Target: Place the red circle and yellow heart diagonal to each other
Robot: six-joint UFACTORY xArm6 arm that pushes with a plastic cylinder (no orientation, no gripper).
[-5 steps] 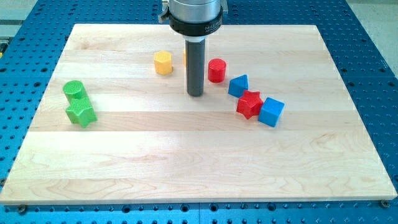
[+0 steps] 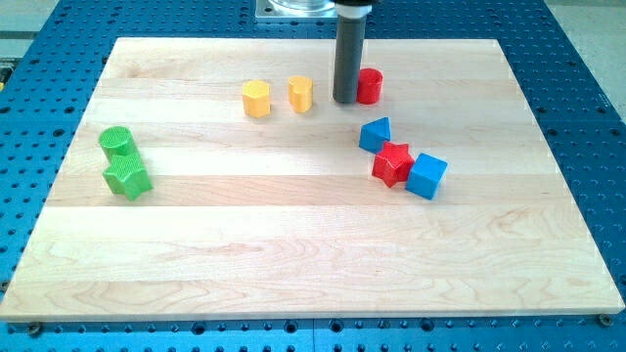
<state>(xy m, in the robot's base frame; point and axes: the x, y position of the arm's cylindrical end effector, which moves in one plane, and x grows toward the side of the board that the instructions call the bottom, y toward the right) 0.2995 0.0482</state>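
Observation:
The red circle [image 2: 370, 86] is a short red cylinder near the view's top, right of centre. My tip [image 2: 346, 100] stands right against its left side. The yellow heart [image 2: 300, 94] lies a little to the left of my tip, apart from it. A yellow hexagon block [image 2: 256, 99] lies further left, in a rough row with the heart and the red circle. The rod comes down from the view's top edge and hides the left edge of the red circle.
A blue triangle block [image 2: 376, 134], a red star [image 2: 393, 163] and a blue cube [image 2: 426, 176] run in a slanted line below the red circle. A green cylinder [image 2: 116, 143] and a green star [image 2: 127, 179] sit at the view's left.
My tip has moved up and to the right. The red circle has shifted up and to the right with it. The yellow heart, half hidden before, now shows fully.

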